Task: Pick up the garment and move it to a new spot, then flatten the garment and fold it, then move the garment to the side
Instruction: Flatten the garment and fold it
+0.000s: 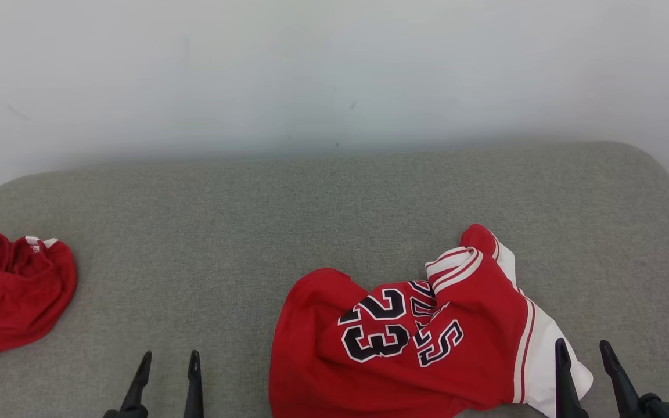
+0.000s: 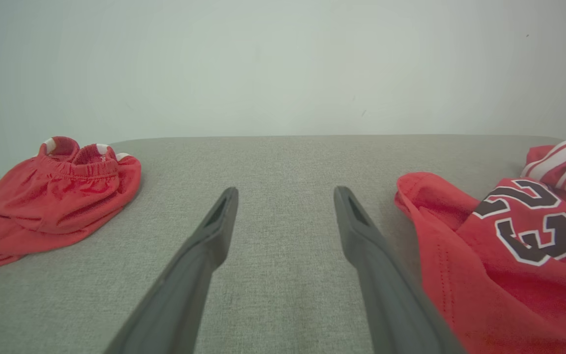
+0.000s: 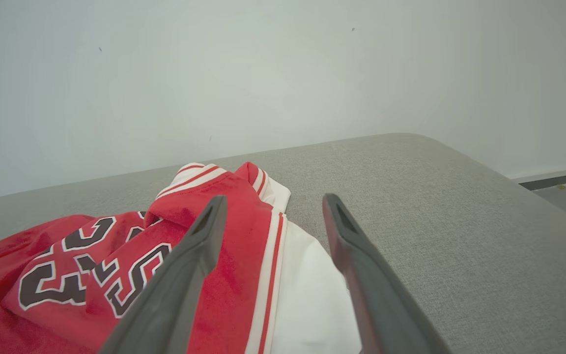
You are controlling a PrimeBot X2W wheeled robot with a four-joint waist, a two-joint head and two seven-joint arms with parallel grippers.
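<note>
The garment, a red jersey (image 1: 404, 342) with a black "23" and white side panels, lies crumpled on the grey padded surface (image 1: 311, 220) at the front right. My right gripper (image 1: 583, 343) stands open over its white right edge, fingers apart and gripping nothing. In the right wrist view the jersey (image 3: 248, 246) spreads under and left of the right gripper (image 3: 273, 197). My left gripper (image 1: 171, 354) is open over bare fabric, just left of the jersey. In the left wrist view the left gripper (image 2: 285, 189) points at the wall, with the jersey (image 2: 509, 275) to its right.
Red shorts (image 1: 12, 296) with a white-trimmed waistband lie bunched at the surface's left edge, also in the left wrist view as red shorts (image 2: 52, 191). A pale wall stands behind. The surface's rounded right corner drops off to the floor (image 3: 563, 189).
</note>
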